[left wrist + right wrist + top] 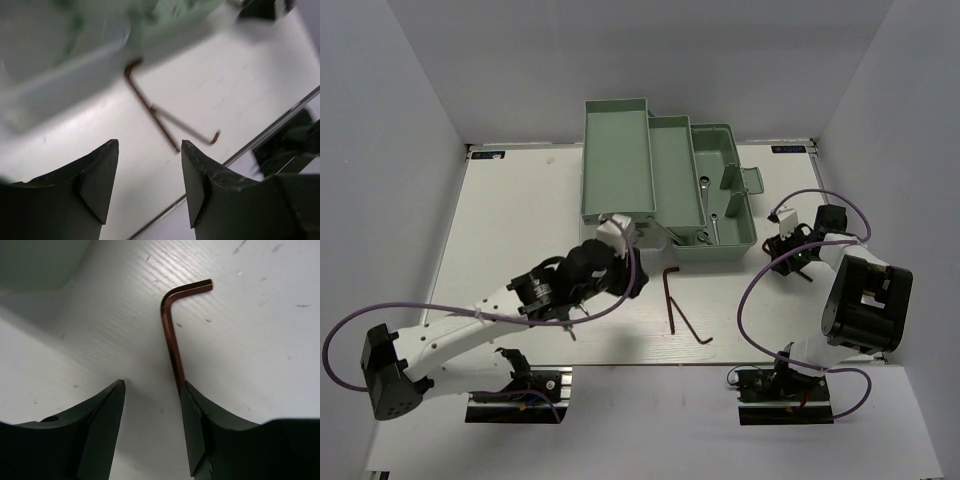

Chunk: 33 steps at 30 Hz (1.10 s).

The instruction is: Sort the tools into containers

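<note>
The top view looks steeply down from the 6 o'clock side, far enough back to hold the whole table (510,220), with the toolbox (616,150) at 12 o'clock. The left wrist view, blurred, looks slantwise across the table. Both show the crossed hex keys (669,295). The right wrist view sits close over the table, facing down.

**Toolbox open; three hex keys loose on table**

The mint-green toolbox (620,150) stands open at the far middle of the white table (520,200), its trays stepped out side by side. In the right-hand compartment lie the upper wrench (705,190) and the lower wrench (713,228). Near the box's front edge, the long hex key (669,295) and the slanted hex key (692,328) meet in a V. The left gripper (618,228) sits at the box's near left corner; contact cannot be told. The right arm (865,300) is folded right of the box.
</note>
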### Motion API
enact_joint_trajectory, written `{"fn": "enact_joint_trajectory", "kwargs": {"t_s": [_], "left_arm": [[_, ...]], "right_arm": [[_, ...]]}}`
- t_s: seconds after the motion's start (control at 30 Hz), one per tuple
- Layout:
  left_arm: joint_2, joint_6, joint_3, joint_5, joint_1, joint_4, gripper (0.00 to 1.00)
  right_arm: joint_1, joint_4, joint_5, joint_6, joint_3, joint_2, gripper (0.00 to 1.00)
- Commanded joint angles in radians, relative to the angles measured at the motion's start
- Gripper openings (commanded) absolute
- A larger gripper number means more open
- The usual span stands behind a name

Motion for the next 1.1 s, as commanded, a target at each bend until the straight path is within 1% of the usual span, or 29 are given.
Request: {"fn": "enact_joint_trajectory", "kwargs": {"t_s": [0.0, 0.03, 0.13, 0.17, 0.23, 0.27, 0.3, 0.33, 0.5, 0.53, 0.63, 0.67, 0.77, 0.87, 0.9, 0.97, 1.0, 1.07], "left_arm": [[-0.086, -0.126, -0.191, 0.036, -0.007, -0.103, 0.64], [-0.120, -0.143, -0.265, 0.036, -0.016, -0.103, 0.64], [-0.240, -0.182, -0.378, 0.056, -0.016, -0.103, 0.64], [-0.263, -0.183, -0.402, 0.056, -0.016, -0.103, 0.64], [-0.295, -0.195, -0.451, 0.065, -0.016, -0.079, 0.64], [-0.304, -0.209, -0.460, 0.065, -0.016, -0.079, 0.64], [-0.304, -0.209, -0.460, 0.076, -0.016, -0.069, 0.64], [-0.292, -0.219, -0.472, 0.076, -0.016, -0.060, 0.64], [-0.225, -0.219, -0.454, 0.088, -0.026, -0.039, 0.64], [-0.215, -0.219, -0.445, 0.088, -0.035, -0.039, 0.64], [-0.191, -0.219, -0.434, 0.078, -0.035, -0.039, 0.64], [-0.191, -0.219, -0.434, 0.078, -0.035, -0.030, 0.64], [-0.182, -0.229, -0.434, 0.068, -0.044, -0.020, 0.64], [-0.182, -0.238, -0.434, 0.068, -0.053, 0.003, 0.64], [-0.182, -0.247, -0.434, 0.068, -0.053, 0.003, 0.64], [-0.171, -0.247, -0.434, 0.068, -0.053, 0.026, 0.64], [-0.162, -0.256, -0.434, 0.068, -0.062, 0.026, 0.64], [-0.149, -0.256, -0.434, 0.068, -0.062, 0.037, 0.64]], "right_arm": [[0.004, 0.096, 0.041, -0.025, 0.011, -0.020, 0.54], [0.006, 0.087, 0.020, -0.032, 0.010, -0.033, 0.54], [0.007, 0.038, -0.015, -0.069, 0.022, -0.044, 0.54], [0.004, -0.005, -0.026, -0.086, 0.031, -0.041, 0.54], [0.006, -0.008, 0.000, -0.080, 0.048, -0.024, 0.53], [0.004, 0.014, 0.009, -0.075, 0.045, -0.021, 0.53], [0.006, 0.034, 0.056, -0.072, 0.051, -0.011, 0.53], [0.006, 0.036, 0.064, -0.069, 0.059, 0.028, 0.53], [0.004, -0.011, 0.084, -0.071, 0.168, 0.128, 0.53], [0.006, -0.021, 0.084, -0.071, 0.194, 0.147, 0.52], [0.010, -0.030, 0.089, -0.072, 0.209, 0.181, 0.50], [0.012, -0.033, 0.090, -0.077, 0.205, 0.187, 0.47], [0.023, -0.045, 0.103, -0.122, 0.176, 0.187, 0.46], [0.027, -0.068, 0.115, -0.179, 0.113, 0.180, 0.38], [0.030, -0.073, 0.121, -0.187, 0.105, 0.180, 0.29], [0.033, -0.103, 0.136, -0.218, 0.079, 0.177, 0.19], [0.035, -0.116, 0.136, -0.221, 0.074, 0.177, 0.10], [0.029, -0.169, 0.123, -0.230, 0.073, 0.169, 0.02]]}}
